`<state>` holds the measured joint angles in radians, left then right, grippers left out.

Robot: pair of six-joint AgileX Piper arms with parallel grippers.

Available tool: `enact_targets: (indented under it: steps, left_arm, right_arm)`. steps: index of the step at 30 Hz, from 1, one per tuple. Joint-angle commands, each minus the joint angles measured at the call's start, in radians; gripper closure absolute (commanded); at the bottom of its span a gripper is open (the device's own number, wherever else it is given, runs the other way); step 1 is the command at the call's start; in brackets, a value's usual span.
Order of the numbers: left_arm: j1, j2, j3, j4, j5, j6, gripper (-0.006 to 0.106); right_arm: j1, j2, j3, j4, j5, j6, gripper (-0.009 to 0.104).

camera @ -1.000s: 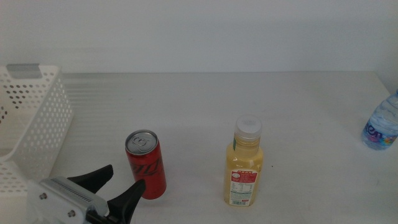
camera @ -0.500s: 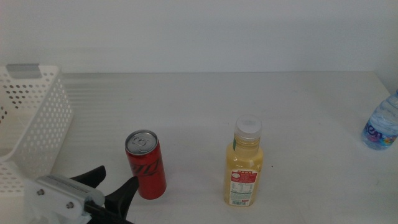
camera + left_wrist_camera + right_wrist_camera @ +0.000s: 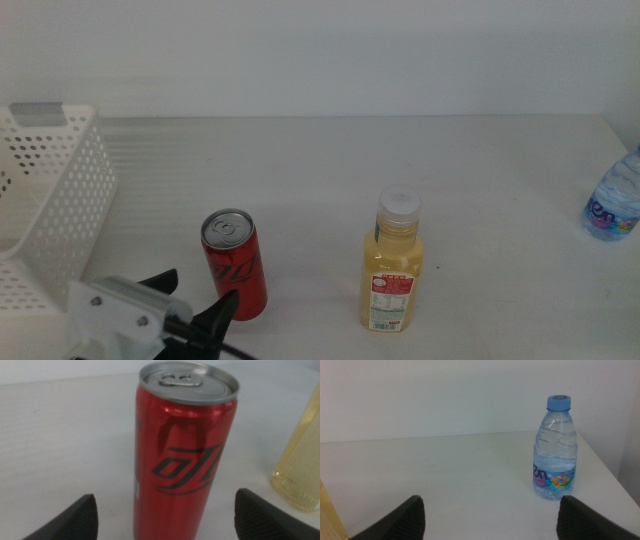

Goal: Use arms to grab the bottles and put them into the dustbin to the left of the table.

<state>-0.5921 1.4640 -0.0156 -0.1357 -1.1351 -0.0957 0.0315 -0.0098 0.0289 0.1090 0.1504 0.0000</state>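
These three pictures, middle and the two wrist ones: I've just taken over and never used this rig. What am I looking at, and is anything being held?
The middle view looks down over the table. On it stand a red can, a yellow juice bottle and, at the far right edge, a water bottle. The white dustbin sits at the left.

The left wrist view comes from a camera on the left arm. Its left gripper is open, jaws apart on either side of the can, not gripping it.

The right wrist view is the other arm's camera. The right gripper is open too, facing the water bottle from a distance; it does not show in the middle view.

Nothing is held yet.
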Motion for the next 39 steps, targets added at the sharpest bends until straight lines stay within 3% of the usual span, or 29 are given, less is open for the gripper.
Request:
enact_targets:
  steps: [1,29,39]
  left_arm:
    - [-0.004,0.006,-0.036,0.002,-0.18,-0.005,0.01]
    - [-0.002,0.269,-0.283,0.001,-0.18,-0.005,0.01]
    - [-0.002,0.31,-0.326,-0.064,-0.181,0.006,0.01]
  right_arm:
    - [-0.005,-0.027,-0.009,-0.003,-0.076,-0.008,0.025]
    - [-0.005,-0.027,-0.009,-0.003,-0.076,-0.008,0.025]
    - [-0.005,-0.027,-0.009,-0.003,-0.076,-0.008,0.025]
